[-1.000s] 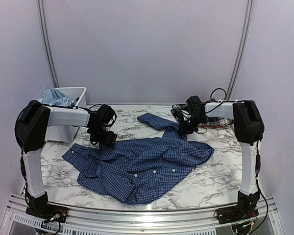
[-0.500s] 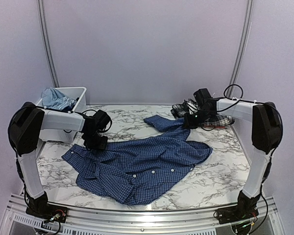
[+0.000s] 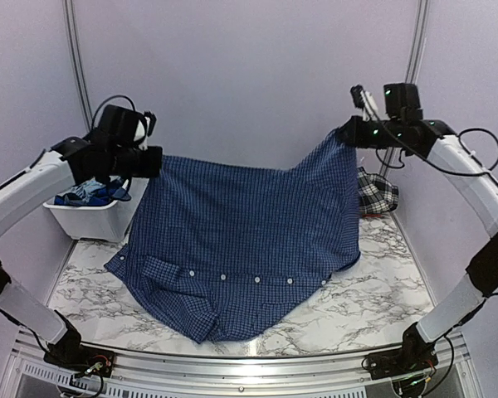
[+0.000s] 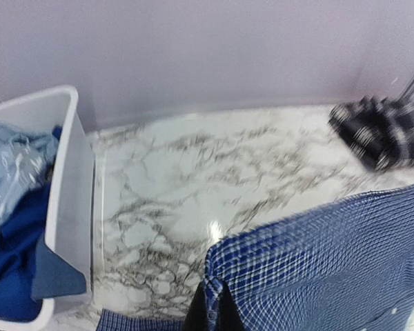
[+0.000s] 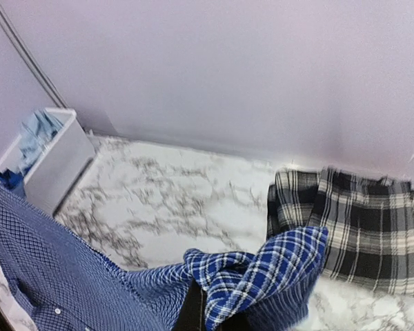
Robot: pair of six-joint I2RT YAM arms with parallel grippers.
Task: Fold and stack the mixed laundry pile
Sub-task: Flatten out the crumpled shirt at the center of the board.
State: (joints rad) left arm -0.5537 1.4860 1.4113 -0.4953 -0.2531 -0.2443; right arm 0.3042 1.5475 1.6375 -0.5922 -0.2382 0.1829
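Laundry pile (image 3: 232,249) is split three ways: one piece in the air, one on the table, the rest in the bin.

- Navy check shirt (image 3: 257,207) is the biggest item. It hangs like a sheet between both arms, its top edge sagging in the middle. The lower part, with a row of white buttons, is bunched on the marble table (image 3: 390,307) near centre.
- White bin (image 3: 91,222) sits at the far left of the table, behind the left arm.
- Plaid piece (image 3: 377,192) lies folded on the table at far right, partly hidden behind the shirt.
- Light blue T-shirt (image 4: 14,162) and royal blue garment (image 4: 14,241) are in the bin, the T-shirt on top toward the back.
- Left gripper (image 3: 149,162) is raised and clenched on the shirt's upper left corner.
- Right gripper (image 3: 349,133) is higher and clenched on the upper right corner.

In both wrist views cloth is wadded over the fingertips, so the pads are mostly hidden.
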